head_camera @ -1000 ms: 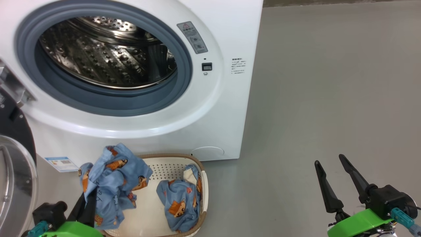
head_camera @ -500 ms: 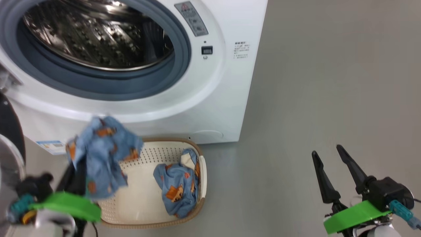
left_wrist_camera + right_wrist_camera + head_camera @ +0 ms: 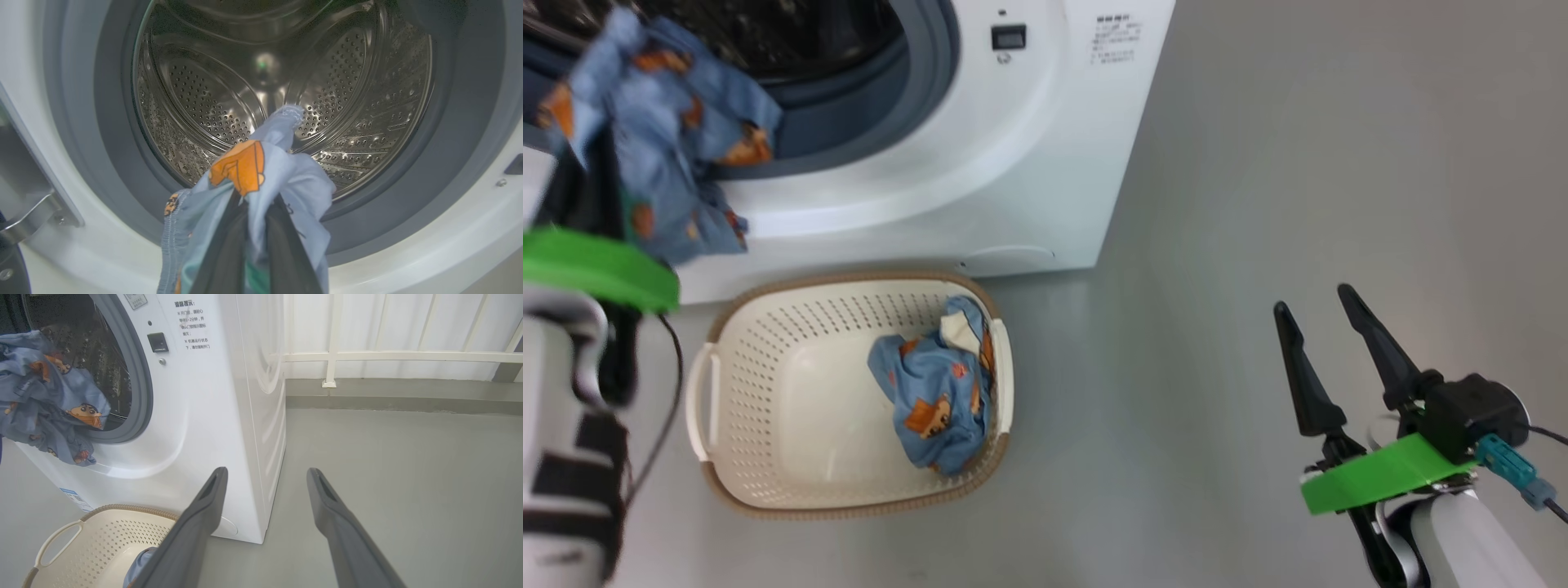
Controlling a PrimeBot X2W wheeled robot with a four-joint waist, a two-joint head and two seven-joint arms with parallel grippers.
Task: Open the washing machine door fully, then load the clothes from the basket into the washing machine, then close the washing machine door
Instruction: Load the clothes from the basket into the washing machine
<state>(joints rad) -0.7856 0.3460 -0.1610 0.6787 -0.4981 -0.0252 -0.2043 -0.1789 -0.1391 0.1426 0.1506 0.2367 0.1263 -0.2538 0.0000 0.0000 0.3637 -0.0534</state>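
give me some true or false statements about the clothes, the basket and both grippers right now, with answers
1. The left gripper is shut on a held garment in front of the drum. True.
2. The basket is empty. False: a remaining garment lies against its right wall in the head view.
3. The right gripper is open and holds nothing. True.
4. The washing machine is shut, with the drum hidden. False: its opening is uncovered and the drum shows.

Laundry area, white washing machine (image 3: 1013,163), basket (image 3: 792,327), bare grey floor (image 3: 1298,163)
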